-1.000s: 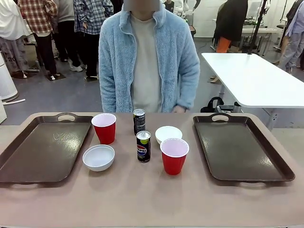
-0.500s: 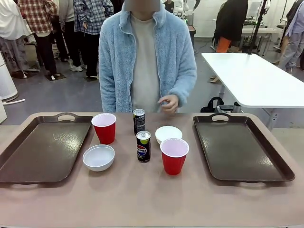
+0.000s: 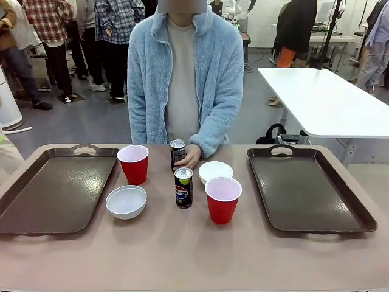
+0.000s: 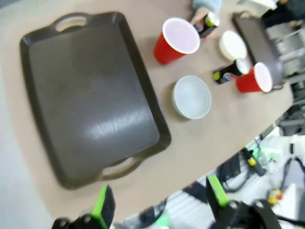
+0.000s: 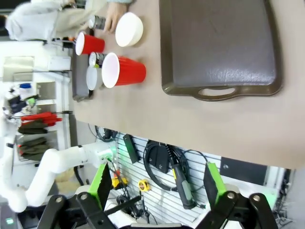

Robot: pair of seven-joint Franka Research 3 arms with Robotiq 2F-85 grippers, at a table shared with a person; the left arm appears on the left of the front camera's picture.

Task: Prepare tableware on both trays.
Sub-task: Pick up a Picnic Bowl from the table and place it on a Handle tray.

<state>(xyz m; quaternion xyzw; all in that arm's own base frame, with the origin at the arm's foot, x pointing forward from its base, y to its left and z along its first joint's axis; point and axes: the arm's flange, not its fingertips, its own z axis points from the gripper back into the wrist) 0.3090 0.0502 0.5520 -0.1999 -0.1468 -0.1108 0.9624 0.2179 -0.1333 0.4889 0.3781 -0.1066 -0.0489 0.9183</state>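
The person's hand (image 3: 189, 156) has dropped behind the far can (image 3: 177, 152), half hidden.

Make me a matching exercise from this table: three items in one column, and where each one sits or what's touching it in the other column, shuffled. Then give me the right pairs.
Column one
1. slim dark Pepsi can nearer the person
2. shallow white round bowl on the robot's left
3. red plastic cup on the robot's right

Column two
A. stands just in front of the other white bowl, on the robot's side
B. the person's hand rests against it
C. sits beside the left dark brown plastic tray

Pairs: 1-B, 2-C, 3-A
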